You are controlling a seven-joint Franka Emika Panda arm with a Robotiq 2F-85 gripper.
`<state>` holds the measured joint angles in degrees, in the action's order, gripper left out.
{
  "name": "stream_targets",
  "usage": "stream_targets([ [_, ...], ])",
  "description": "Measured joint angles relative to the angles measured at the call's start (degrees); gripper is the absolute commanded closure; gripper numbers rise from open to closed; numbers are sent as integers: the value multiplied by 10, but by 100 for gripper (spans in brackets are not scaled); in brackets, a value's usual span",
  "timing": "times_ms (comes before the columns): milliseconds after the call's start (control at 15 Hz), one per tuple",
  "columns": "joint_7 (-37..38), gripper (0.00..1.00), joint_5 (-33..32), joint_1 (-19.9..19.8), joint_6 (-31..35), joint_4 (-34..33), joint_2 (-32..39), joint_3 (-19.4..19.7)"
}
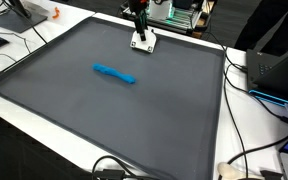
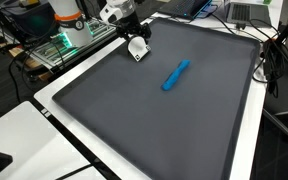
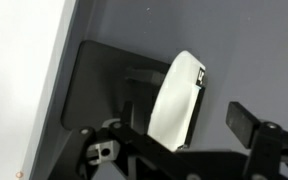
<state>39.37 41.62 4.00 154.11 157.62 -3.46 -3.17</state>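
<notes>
- The grey mat (image 1: pixel 184 120) covers nearly all of the white desk (image 1: pixel 44 135). A blue marker (image 1: pixel 114 74) lies flat in its middle, well apart from every edge, with open mat all round it.
- A white object (image 1: pixel 143 42) sits close to the mat's edge at the robot's side, near cables (image 1: pixel 246 75).
- The arm reaches down over that edge, with the gripper (image 1: pixel 140 28) pointing down just above the white object.
- In the wrist view the jaws stand wide apart on either side of it, gripping nothing.
</notes>
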Motion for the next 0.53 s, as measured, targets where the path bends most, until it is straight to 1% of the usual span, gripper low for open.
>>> stream_targets([
  [267, 0, 69, 6, 0, 11, 0, 7, 0],
  [333, 0, 78, 6, 0, 13, 0, 8, 0],
  [400, 0, 84, 6, 0, 17, 0, 9, 0],
  [467, 0, 93, 6, 0, 21, 0, 10, 0],
  [533, 0, 98, 6, 0, 22, 0, 10, 0],
])
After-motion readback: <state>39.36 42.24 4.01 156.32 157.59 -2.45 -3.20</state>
